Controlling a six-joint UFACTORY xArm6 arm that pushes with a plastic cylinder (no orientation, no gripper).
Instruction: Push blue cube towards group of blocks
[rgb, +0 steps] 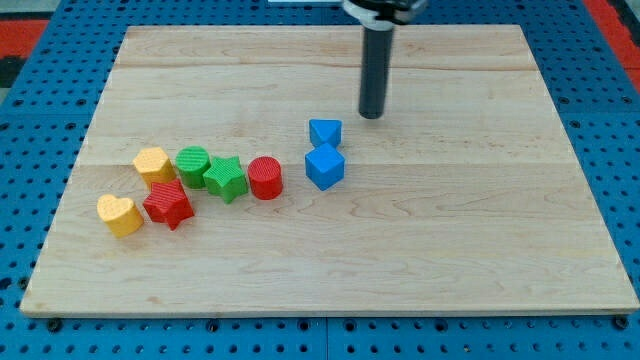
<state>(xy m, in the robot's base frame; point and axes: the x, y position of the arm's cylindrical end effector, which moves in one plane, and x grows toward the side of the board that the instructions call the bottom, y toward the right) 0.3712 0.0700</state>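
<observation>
Blocks are listed from the view's left to its right across the wooden board (480, 260). At the lower left a yellow heart block (119, 215) is seen, with a red star block (168, 204) touching or just beside it. Above these, a second yellow block (153, 164), hexagonal in shape, is set just beside a green cylinder (193, 160). A green star block (227, 178) and a red cylinder (265, 178) continue the row rightward; these six pieces are judged to be the group named in the task. A clear gap separates the red cylinder from the blue cube (325, 167), which lies near the centre of the frame. A second blue block (325, 131), of an angular shape that cannot be made out, is placed directly above the cube, touching or nearly touching it. My tip (372, 114) is located to the upper right of both blue blocks and apart from them. No gripping device is fitted to the rod; nothing is held, and no block is contacted. This position is judged suitable for an approach from the cube's right side, so that a leftward push would carry the cube to the group.
</observation>
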